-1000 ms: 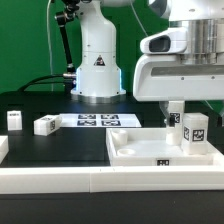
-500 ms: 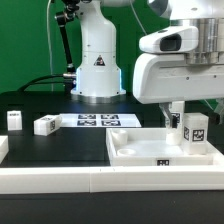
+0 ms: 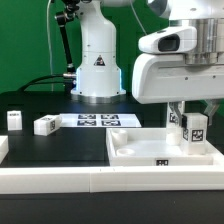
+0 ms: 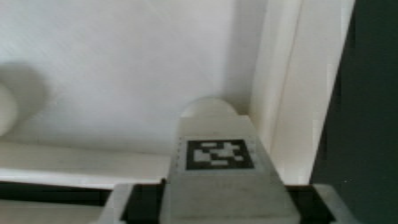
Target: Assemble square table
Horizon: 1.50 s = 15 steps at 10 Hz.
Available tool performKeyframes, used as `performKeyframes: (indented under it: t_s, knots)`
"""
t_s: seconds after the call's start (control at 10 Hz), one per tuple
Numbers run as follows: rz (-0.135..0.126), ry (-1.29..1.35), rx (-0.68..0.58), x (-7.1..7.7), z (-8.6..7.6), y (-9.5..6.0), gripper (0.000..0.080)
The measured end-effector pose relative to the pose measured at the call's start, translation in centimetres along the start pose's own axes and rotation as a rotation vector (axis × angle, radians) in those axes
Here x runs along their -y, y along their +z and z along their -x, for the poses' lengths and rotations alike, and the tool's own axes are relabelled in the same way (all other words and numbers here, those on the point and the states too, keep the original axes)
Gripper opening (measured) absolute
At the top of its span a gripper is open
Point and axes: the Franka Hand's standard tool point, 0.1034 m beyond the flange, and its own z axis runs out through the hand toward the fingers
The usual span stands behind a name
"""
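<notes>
The white square tray-like table top point(image 3: 140, 146) lies on the black surface at the exterior view's right, against the long white rail. My gripper point(image 3: 190, 112) is shut on a white leg block point(image 3: 194, 128) with a black-and-white tag, held upright at the top's near right corner. In the wrist view the leg point(image 4: 219, 150) sits between my fingers point(image 4: 139, 205), pointing into the tray's corner beside its raised rim point(image 4: 297, 70). Two more legs lie on the black surface at the left: both lying flat point(image 3: 45, 124).
The marker board point(image 3: 97, 120) lies behind the table top, in front of the robot base point(image 3: 97, 70). The long white rail point(image 3: 80, 182) borders the front. A white part point(image 3: 3, 148) sits at the far left edge.
The gripper has turned a little and closed on the leg; otherwise nothing moved.
</notes>
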Motion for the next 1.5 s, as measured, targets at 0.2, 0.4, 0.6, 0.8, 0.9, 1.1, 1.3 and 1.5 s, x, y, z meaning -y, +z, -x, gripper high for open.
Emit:
performKeyframes:
  t_s: [0.2,0.4,0.6,0.8,0.9,1.1,1.3,1.5]
  knots:
    - [-0.001,0.163,0.000,0.04,0.00,0.00,0.0288]
    - [-0.001,0.294,-0.001,0.09,0.00,0.00,0.0288]
    - [-0.023,0.488,-0.014,0.11,0.01,0.02,0.0288]
    - [-0.047,0.685,-0.023,0.23,0.02,0.02,0.0288]
    - [-0.051,0.735,-0.031,0.24,-0.07,0.01,0.0290]
    - [-0.073,0.906,-0.042,0.33,-0.21,0.02,0.0290]
    - [-0.082,1.099,-0.033,0.59,-0.19,0.02,0.0290]
    - [-0.104,1.288,-0.016,0.65,-0.20,0.02,0.0290]
